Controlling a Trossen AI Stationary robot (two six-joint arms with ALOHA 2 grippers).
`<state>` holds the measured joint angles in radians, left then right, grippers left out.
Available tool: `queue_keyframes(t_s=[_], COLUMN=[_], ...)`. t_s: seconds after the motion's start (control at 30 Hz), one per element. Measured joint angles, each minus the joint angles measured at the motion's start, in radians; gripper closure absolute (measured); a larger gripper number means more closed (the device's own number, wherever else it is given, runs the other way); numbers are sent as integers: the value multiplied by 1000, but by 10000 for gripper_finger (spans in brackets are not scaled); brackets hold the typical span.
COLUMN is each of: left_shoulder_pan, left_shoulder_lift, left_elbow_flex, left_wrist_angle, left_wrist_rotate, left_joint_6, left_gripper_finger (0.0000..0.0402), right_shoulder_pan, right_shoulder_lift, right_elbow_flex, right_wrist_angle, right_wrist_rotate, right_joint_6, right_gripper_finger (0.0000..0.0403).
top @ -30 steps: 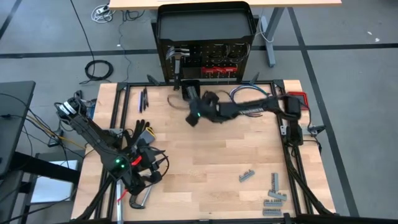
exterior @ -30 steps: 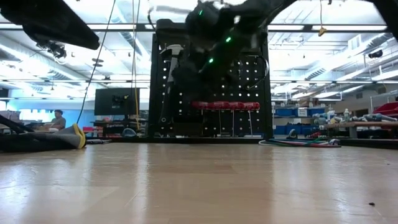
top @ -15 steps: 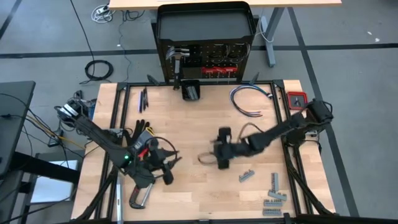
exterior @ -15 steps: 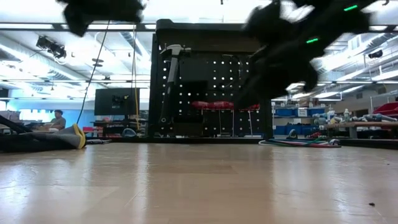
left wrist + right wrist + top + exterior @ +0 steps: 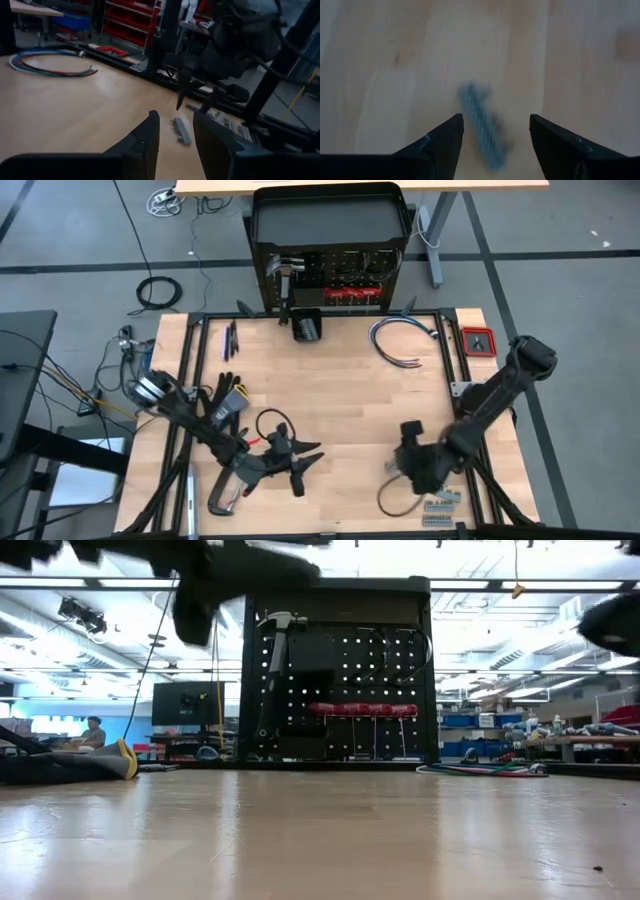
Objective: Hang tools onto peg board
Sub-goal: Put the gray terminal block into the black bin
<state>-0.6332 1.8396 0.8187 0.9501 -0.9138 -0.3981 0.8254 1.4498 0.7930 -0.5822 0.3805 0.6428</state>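
High view: four red-handled drivers [image 5: 350, 292] hung.

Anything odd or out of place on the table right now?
Nothing looks damaged or spilled. Several small grey metal toothed pieces lie loose on the light wooden table near its front right corner, not yet on the upright black perforated peg board. The open right end effector hovers over one grey toothed piece.
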Motion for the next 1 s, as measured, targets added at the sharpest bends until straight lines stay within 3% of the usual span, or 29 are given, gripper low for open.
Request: queue_keyframes(t_s=[0.2,0.4,0.53,0.73,0.9,1.0], left_shoulder_pan=[31,43,42,42,36,32], left_shoulder_lift=[147,197,197,190,130,76], left_elbow_flex=[67,114,115,110,80,55], left_wrist_angle=[113,114,108,94,63,13], left_wrist_rotate=[64,132,132,132,123,116], left_joint_6=[-19,-29,-27,-9,26,27], left_gripper_finger=[277,277,277,277,277,277], right_shoulder_pan=[87,61,0,-156,-271,-310], right_shoulder_lift=[37,76,78,90,87,70], right_elbow_flex=[-74,-121,-124,-129,-127,-126], right_wrist_angle=[-40,39,105,384,635,661], right_wrist_rotate=[-36,-74,-97,-121,-250,-295], right_joint_6=[105,44,-69,-242,-328,-364], right_gripper_finger=[166,161,161,172,178,178])
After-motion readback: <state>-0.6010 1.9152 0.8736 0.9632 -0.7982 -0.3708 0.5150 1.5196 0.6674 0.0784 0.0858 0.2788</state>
